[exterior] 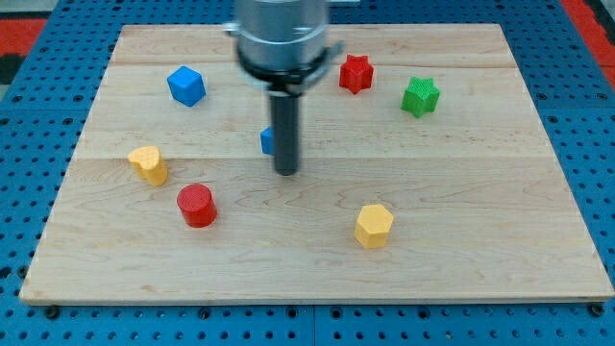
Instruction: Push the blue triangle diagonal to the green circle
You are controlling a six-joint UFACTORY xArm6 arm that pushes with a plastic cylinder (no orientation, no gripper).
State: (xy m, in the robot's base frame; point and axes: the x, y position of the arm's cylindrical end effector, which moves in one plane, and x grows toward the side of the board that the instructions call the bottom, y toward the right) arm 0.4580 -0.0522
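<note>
**Blue block met by the rod; no green circle to be found**

Wooden board (317, 264) on a blue pegboard: its near edge lies well clear of the tip (286, 173), which serves as landmark. Below and right of it sits a yellow hexagon block (374, 226); below left, a red cylinder (197, 205); left, a yellow block (149, 164). Just above the tip, touching the rod's left side, a blue block (266, 141) is largely hidden; it is judged to be the triangle. No pincer is fitted, so nothing is held. Farther up are a blue cube (186, 86), red star (356, 73) and green star (420, 96). No green circle is seen; the green star is presumably meant. Contact seems made; a push up-right across open wood is called for.
</note>
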